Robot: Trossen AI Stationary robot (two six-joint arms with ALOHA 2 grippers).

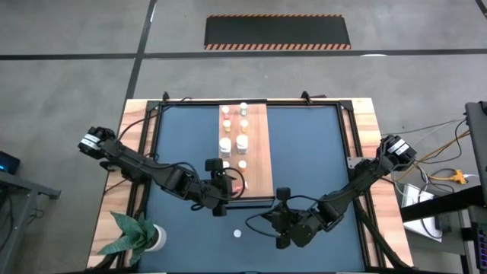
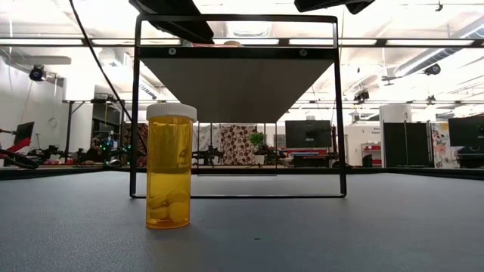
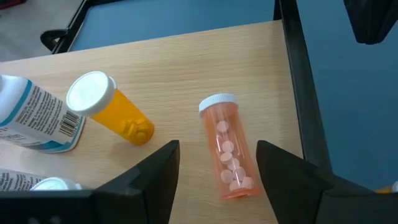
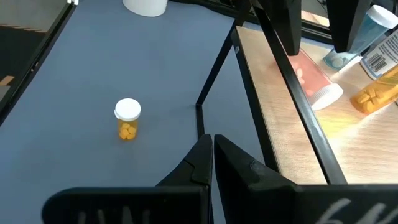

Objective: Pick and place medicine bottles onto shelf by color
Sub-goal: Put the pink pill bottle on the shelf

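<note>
A potted plant stands at the desk's near left corner. The left gripper hovers over the near end of the wooden shelf, its fingers spread wide around a pink pill bottle lying there, not visibly gripping it. Beside it on the shelf stand an orange bottle and a white labelled bottle; more bottles line the shelf farther back. Another orange bottle, white-capped, stands alone on the dark mat in front of the shelf. To the right, the right gripper hangs above the mat, fingers pressed together and empty.
</note>
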